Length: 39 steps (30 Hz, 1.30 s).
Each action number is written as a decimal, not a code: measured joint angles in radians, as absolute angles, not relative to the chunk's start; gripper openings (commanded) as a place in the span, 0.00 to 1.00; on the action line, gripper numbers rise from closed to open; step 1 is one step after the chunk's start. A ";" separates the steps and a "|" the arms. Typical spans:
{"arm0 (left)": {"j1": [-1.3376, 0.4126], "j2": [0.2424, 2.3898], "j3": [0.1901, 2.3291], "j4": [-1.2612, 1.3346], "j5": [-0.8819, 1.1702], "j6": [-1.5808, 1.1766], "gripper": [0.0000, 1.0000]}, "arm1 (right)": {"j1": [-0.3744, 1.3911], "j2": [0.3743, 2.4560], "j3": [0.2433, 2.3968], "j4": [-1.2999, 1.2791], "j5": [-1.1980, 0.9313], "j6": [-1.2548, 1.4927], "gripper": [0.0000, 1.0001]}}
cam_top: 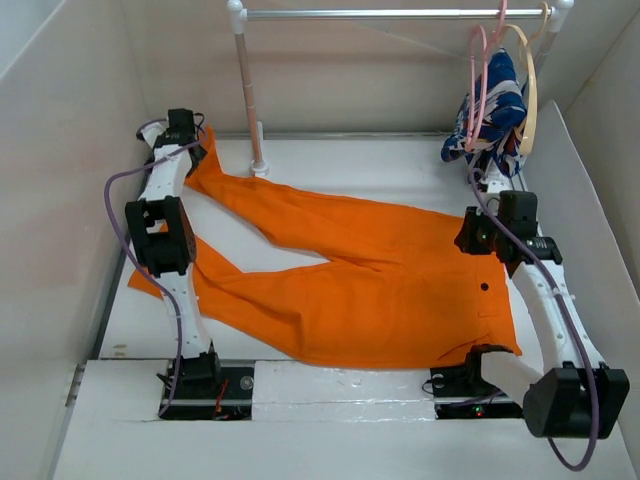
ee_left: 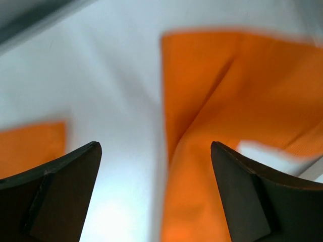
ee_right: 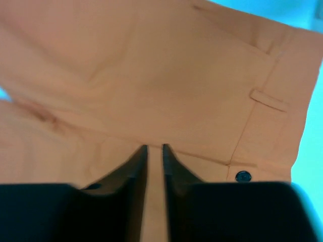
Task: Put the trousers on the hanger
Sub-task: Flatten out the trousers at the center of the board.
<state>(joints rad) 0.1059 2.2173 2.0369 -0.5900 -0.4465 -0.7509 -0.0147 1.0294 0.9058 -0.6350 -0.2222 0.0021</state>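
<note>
Orange trousers [cam_top: 380, 280] lie spread on the bench [cam_top: 400, 165] in the top view, waist end beneath the right jaws and leg ends by the left jaws. The pink hanger [cam_top: 478, 75] hangs on the rail [cam_top: 400, 14] beyond the right jaws, so we judge everything remains to do. At the left wrist the jaws gape wide, with a cuff [ee_left: 212, 101] ahead of them. At the right wrist the jaws are almost together and empty, just over the waist. We find no writing.
</note>
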 measured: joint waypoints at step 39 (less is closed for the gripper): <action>-0.223 1.262 0.967 -0.181 -0.208 -0.658 0.66 | -0.562 1.778 1.057 -0.329 -0.452 0.103 0.00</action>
<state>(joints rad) -0.2226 1.2617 0.9672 -0.1806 -0.2077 -0.6582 -0.5625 1.7779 1.0573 -0.3294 -0.4522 0.1028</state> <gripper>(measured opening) 0.664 0.012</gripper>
